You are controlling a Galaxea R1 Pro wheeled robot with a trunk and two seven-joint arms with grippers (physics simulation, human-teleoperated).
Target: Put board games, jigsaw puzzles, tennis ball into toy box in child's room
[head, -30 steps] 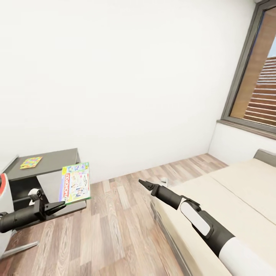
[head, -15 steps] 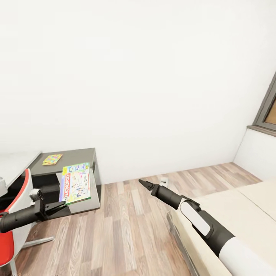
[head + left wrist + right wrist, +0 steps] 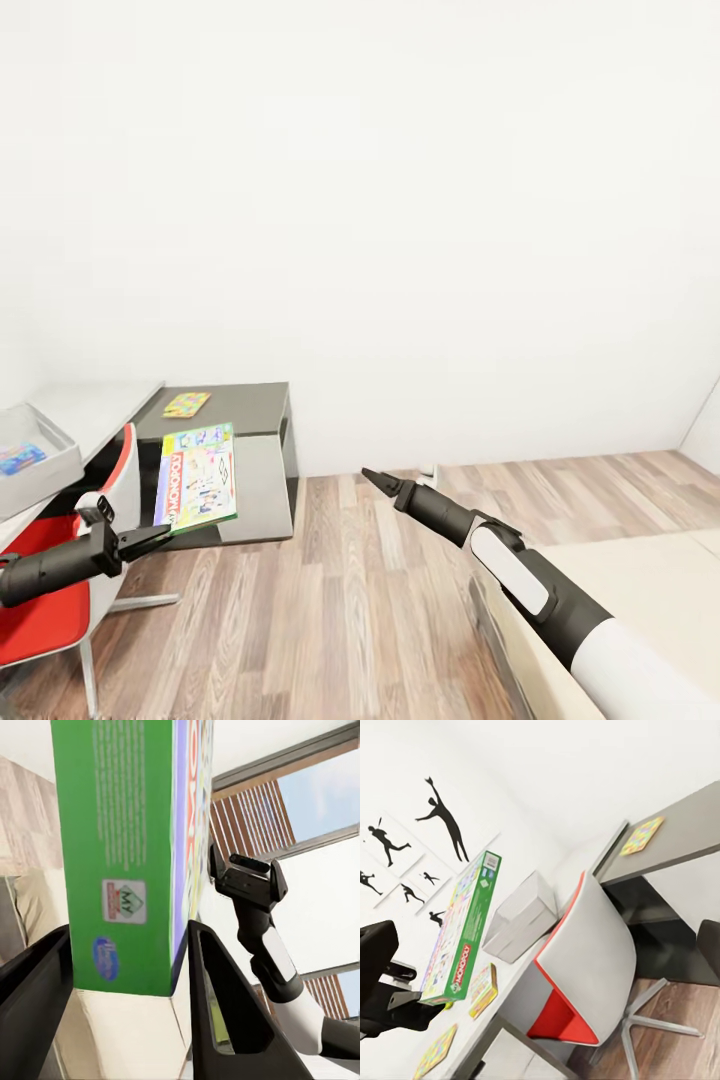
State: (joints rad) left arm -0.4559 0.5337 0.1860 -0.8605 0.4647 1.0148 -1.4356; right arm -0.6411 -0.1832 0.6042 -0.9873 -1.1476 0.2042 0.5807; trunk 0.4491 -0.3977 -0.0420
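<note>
Our left gripper (image 3: 150, 541) pinches the Monopoly box (image 3: 197, 476) by its lower edge, holding it upright in the air in front of the dark grey cabinet (image 3: 240, 415), long axis vertical, printed face toward our head camera. Our right gripper (image 3: 372, 479) hangs over the wood floor (image 3: 330, 610), fingers spread wide open. Since a second ago our view has swung left: the window is gone, and the toy box (image 3: 35, 455), cut by the frame, now shows on the table's (image 3: 110, 400) edge above the red chair (image 3: 55, 590). A jigsaw puzzle (image 3: 187, 404) lies on the cabinet.
</note>
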